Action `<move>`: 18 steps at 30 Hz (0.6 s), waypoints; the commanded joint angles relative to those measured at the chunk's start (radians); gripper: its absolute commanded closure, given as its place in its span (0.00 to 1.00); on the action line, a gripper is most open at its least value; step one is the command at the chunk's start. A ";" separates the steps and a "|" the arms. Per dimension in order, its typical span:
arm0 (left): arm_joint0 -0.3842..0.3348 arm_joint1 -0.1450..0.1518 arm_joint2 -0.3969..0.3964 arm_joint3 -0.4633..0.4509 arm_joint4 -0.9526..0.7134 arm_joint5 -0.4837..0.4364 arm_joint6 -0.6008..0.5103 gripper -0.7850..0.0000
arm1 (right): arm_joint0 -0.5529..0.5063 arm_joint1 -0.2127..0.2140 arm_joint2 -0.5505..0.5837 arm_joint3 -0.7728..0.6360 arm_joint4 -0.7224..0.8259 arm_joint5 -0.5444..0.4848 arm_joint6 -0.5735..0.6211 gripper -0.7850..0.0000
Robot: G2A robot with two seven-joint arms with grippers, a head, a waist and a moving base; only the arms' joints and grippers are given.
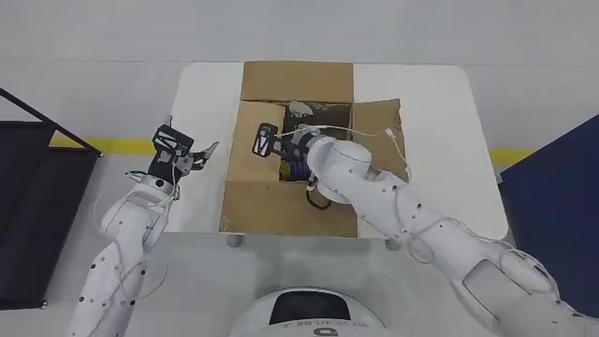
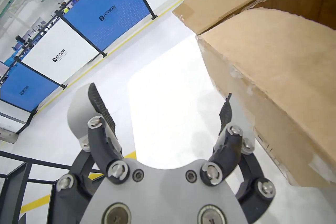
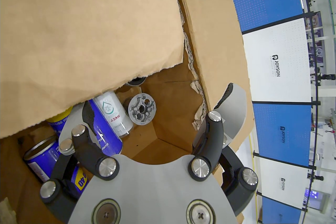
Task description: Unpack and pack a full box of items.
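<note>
The white table (image 1: pixel 440 131) has rounded corners and carries one cardboard box (image 1: pixel 281 211). The box stands about in the middle with its flaps open. White tabletop shows on both sides of the box.

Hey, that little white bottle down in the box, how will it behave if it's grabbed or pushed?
The white bottle is a smooth, round cylinder, so it may slip in a grip or roll if pushed. It looks like small plastic, probably light. It rests against a blue can, which might shift when it lifts.
</note>
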 commanded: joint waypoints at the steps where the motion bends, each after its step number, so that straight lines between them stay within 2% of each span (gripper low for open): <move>1: 0.002 0.000 -0.002 -0.001 -0.004 -0.002 0.008 0.00 | -0.001 -0.002 0.024 -0.012 0.044 -0.002 -0.034 0.00; 6: -0.001 0.001 -0.007 0.009 -0.022 -0.020 0.024 0.00 | -0.033 0.006 0.101 -0.063 0.117 -0.017 -0.094 0.00; 10: -0.012 0.002 -0.012 0.031 -0.044 -0.032 0.055 0.00 | -0.042 0.002 0.116 -0.085 0.142 -0.011 -0.094 0.00; 13: -0.004 0.003 -0.042 0.037 -0.076 -0.028 0.103 0.00 | -0.024 -0.017 0.096 -0.092 0.183 0.005 -0.093 0.00; 18: 0.040 0.010 -0.152 0.059 -0.183 -0.054 0.214 0.00 | 0.054 -0.071 0.011 -0.049 0.239 0.041 -0.071 0.00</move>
